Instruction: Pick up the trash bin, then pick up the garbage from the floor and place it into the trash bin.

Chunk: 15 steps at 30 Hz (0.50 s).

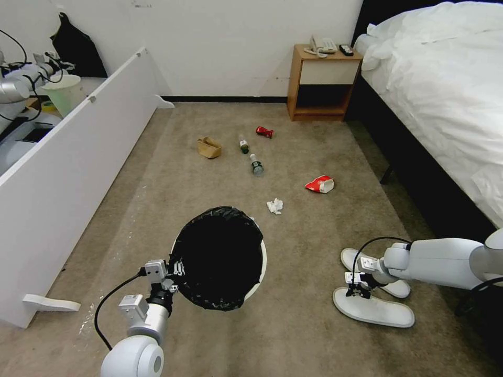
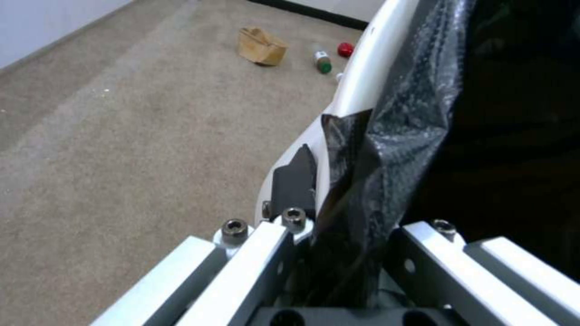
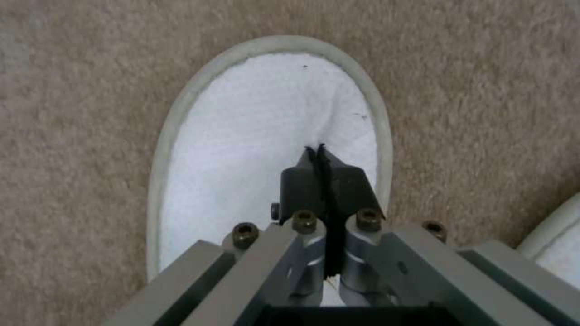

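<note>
**Bin in hand, first slipper pinched**

In the head view, our left end effector (image 1: 175, 272) clamps the rim of the round white plastic trash bin (image 1: 260, 272) lined with a crinkly black bag, holding it over the tan carpet floor (image 1: 293, 340) near its front edge. Our right end effector (image 1: 359, 288) is down on the nearer white slipper (image 1: 382, 313), with the second white slipper (image 1: 398, 288) just beside it toward the bed. Further out on the floor lie a crumpled white tissue (image 1: 274, 206), a red-white snack packet (image 1: 320, 184), a green-labelled clear bottle, a white-labelled bottle with a green end, a crushed red wrapper (image 1: 264, 131) and a tan paper bag (image 1: 208, 147).

In the left wrist view, one dark fingertip (image 2: 296, 183) sits against the outside of the bin wall and the bag folds between the jaws, so the grip is closed on the rim.

In the right wrist view, the dark fingertips (image 3: 302, 181) are pressed together on the slipper's terry surface, apparently pinching a fold of fabric.

We judge the bin step done and the first pickup in hand; next calls for lifting the slipper clear and carrying it over the bin's mouth.
</note>
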Tool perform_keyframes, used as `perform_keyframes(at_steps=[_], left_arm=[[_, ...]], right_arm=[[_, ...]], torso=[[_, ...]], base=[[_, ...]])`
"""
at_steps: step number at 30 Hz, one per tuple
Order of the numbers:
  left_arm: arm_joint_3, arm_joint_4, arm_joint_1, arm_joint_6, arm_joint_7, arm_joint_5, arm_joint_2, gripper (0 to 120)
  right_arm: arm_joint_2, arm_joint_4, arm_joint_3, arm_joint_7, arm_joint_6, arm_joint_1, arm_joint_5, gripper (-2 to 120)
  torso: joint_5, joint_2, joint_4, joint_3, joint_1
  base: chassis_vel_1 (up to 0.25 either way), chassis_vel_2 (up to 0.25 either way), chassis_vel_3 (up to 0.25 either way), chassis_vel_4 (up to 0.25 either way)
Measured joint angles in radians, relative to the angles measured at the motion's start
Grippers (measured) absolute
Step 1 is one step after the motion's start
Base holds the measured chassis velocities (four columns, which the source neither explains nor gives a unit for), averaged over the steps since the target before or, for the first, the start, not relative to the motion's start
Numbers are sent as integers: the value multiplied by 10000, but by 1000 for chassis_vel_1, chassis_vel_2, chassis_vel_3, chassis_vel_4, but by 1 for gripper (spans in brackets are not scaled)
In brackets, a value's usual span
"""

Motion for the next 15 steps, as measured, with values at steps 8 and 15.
perform_keyframes(at_steps=[8, 15], left_arm=[[33, -7, 10, 0, 10, 3, 31, 2], [144, -9, 27, 126, -297, -359, 263, 2]], right_arm=[[342, 461, 366, 176, -49, 17, -29, 0], [1148, 1418, 1100, 417, -131, 52, -331, 0]], torso=[[-1, 0, 0, 0, 0], [-1, 0, 0, -1, 0]], base=[[0, 0, 0, 0], [0, 0, 0, 0]])
